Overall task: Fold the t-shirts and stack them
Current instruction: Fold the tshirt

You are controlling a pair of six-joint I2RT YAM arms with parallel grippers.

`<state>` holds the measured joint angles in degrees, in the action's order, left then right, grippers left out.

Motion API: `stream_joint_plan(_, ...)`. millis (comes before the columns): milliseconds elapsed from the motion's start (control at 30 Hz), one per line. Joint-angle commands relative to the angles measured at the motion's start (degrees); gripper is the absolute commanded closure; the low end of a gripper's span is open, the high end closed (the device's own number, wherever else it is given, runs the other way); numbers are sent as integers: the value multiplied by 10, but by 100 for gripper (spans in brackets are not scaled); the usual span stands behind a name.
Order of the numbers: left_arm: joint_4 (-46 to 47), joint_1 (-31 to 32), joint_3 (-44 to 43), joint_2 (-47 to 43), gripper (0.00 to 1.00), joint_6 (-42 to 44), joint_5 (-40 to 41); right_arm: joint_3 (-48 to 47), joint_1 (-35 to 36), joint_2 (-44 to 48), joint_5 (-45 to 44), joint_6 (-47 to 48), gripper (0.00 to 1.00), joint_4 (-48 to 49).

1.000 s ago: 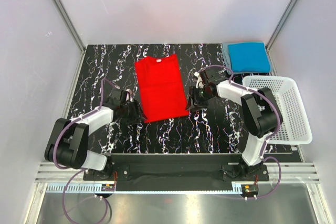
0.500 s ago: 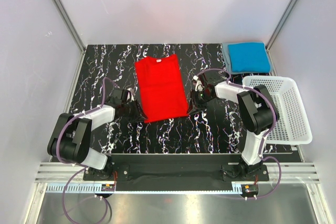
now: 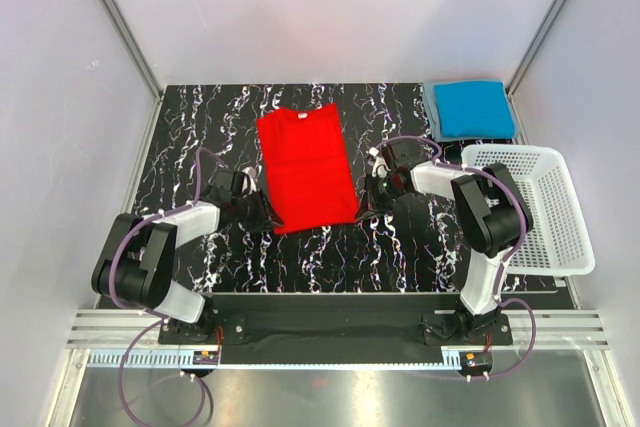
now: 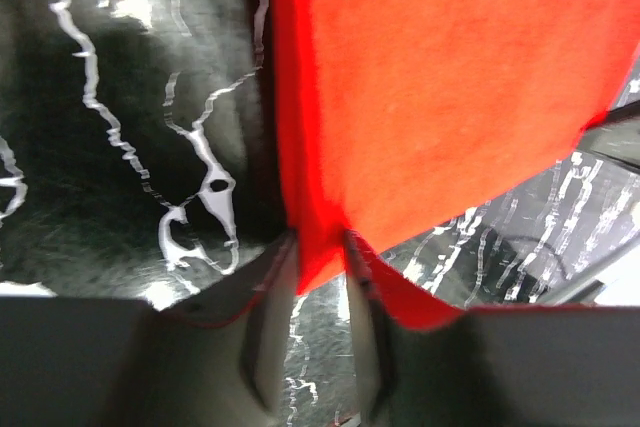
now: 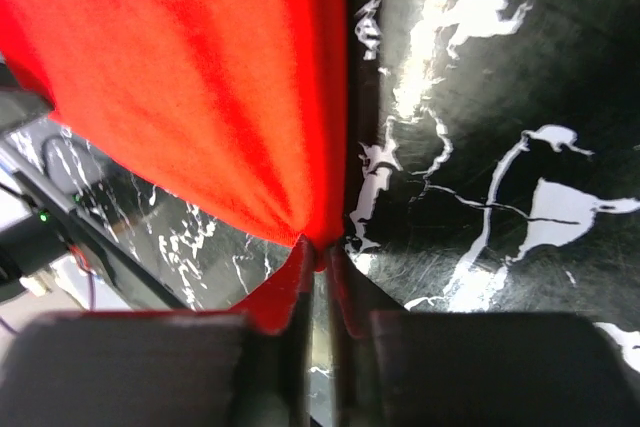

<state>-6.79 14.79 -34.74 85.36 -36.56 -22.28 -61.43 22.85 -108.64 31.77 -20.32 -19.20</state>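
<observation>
From above, the red t-shirt (image 3: pixel 305 167) lies flat mid-worktop (image 3: pixel 200 127). The left gripper (image 3: pixel 268 215) is at its near-left corner and the right gripper (image 3: pixel 368 197) at its near-right corner. A folded blue t-shirt (image 3: pixel 472 107) sits at the far right corner.

In the left wrist view, the left gripper (image 4: pixel 320 259) is clenched on the red t-shirt's (image 4: pixel 450 97) corner.

In the right wrist view, the right gripper (image 5: pixel 318 262) pinches the red t-shirt's (image 5: pixel 200 87) other corner.

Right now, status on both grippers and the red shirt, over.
Left gripper shut on red t-shirt, near left corner; right gripper shut on near right corner. Shirt flat on table. Folded blue t-shirt and white mesh basket far right, nothing blocking.
</observation>
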Motion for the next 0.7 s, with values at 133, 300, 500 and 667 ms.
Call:
stream_joint_plan(133, -74, 5, 28, 1, 57, 28, 77, 32, 2, 11, -36, 3, 100, 3)
stream_joint_plan(300, -84, 13, 41, -36, 57, 20, 82, 55, 1, 32, -31, -28, 100, 23)
stream_joint_plan(500, -99, 32, 62, -67, 58, 6, 109, 98, 2, 46, -33, -55, 100, 58)
stream_joint_plan(667, -83, 41, 76, -70, 57, -5, 102, 122, 3, 57, -27, -78, 100, 85)
